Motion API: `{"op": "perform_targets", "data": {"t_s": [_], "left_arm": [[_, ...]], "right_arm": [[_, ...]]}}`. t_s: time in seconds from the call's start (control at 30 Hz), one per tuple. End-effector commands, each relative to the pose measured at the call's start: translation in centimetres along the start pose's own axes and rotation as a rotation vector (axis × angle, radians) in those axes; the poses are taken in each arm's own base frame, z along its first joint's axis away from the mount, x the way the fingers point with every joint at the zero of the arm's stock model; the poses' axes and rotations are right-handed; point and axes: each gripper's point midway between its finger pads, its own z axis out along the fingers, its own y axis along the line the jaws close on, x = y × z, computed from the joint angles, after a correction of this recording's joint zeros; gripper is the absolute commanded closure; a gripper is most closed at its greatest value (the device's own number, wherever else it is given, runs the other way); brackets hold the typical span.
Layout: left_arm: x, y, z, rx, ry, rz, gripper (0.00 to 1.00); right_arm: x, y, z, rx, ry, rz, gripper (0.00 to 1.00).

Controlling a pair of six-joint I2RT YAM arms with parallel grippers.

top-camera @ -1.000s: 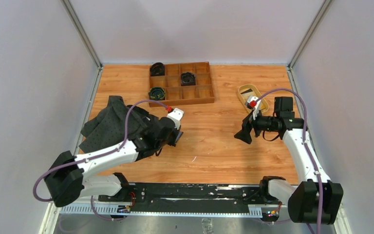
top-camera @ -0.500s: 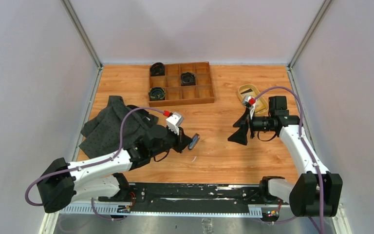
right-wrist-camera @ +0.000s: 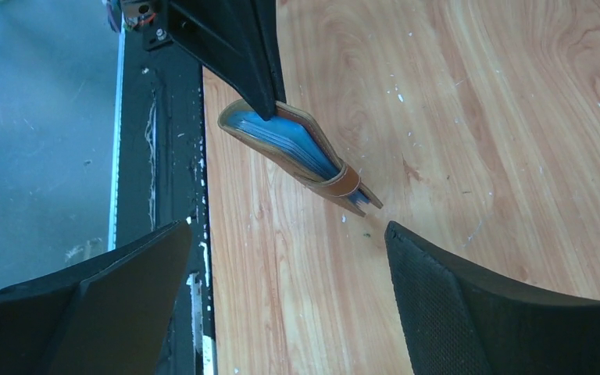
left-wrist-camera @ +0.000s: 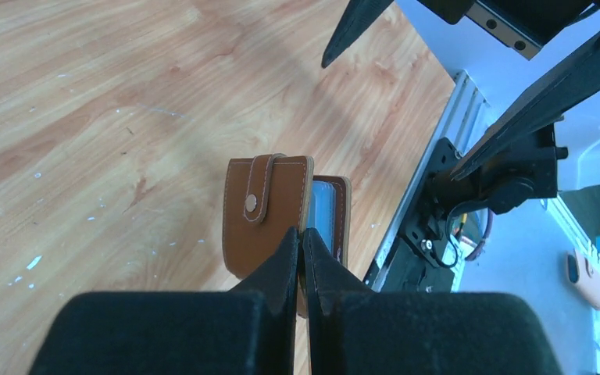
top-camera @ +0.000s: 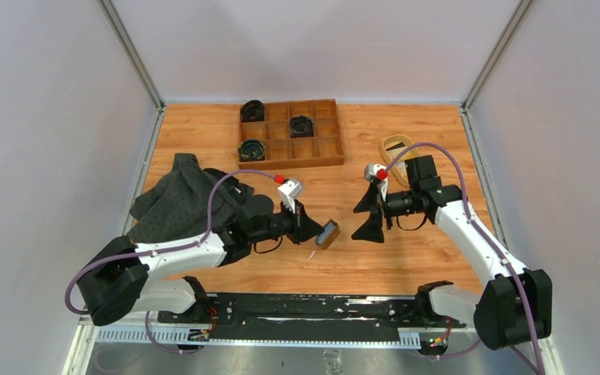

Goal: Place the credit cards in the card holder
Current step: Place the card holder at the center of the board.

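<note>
My left gripper (top-camera: 315, 230) is shut on one flap of the brown leather card holder (top-camera: 329, 233) and holds it above the table centre. In the left wrist view the holder (left-wrist-camera: 266, 211) shows its snap strap and blue inner sleeves just past my fingertips (left-wrist-camera: 301, 234). My right gripper (top-camera: 365, 219) is wide open and empty, just right of the holder and facing it. In the right wrist view the holder (right-wrist-camera: 297, 148) hangs slightly splayed ahead of my open jaws (right-wrist-camera: 289, 226). No credit card shows clearly.
A tan oval dish (top-camera: 395, 145) sits at the back right, partly hidden by the right arm's cable. A brown wooden compartment tray (top-camera: 291, 133) with black round parts stands at the back. A dark grey cloth (top-camera: 176, 199) lies at the left.
My left gripper has moved a little right and turned with the card holder in it. My right gripper has moved left toward it, staying open.
</note>
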Motion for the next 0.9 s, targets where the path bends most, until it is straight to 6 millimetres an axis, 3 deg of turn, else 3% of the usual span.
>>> {"op": "perform_targets", "data": {"t_s": [0.0,0.17,0.3,0.47,0.7,0.87], "left_arm": [[-2.5,-2.3,0.1,0.135,-0.060,0.116,1.00],[-4.5,0.8,-1.3,-0.086,-0.133,0.328,1.00],[-4.7,1.4,-1.3,-0.194,-0.123,0.430,1.00],[-2.3,2.3,1.0,-0.332,-0.040,0.552,1.00],[0.3,2.2,3.2,-0.406,0.032,0.673,1.00],[1.8,1.3,4.1,-0.338,0.069,0.643,0.82]], "right_arm": [[0.2,-0.4,0.5,0.013,0.032,-0.108,0.01],[-0.2,-0.9,-0.4,0.083,0.054,-0.124,0.00],[-0.4,-2.2,-1.4,0.165,0.065,-0.095,0.00],[-0.1,-4.5,-3.1,0.279,0.077,-0.008,0.00],[0.4,-5.7,-3.8,0.328,0.088,0.050,0.00],[0.6,-6.0,-3.9,0.341,0.096,0.059,0.00]]}}
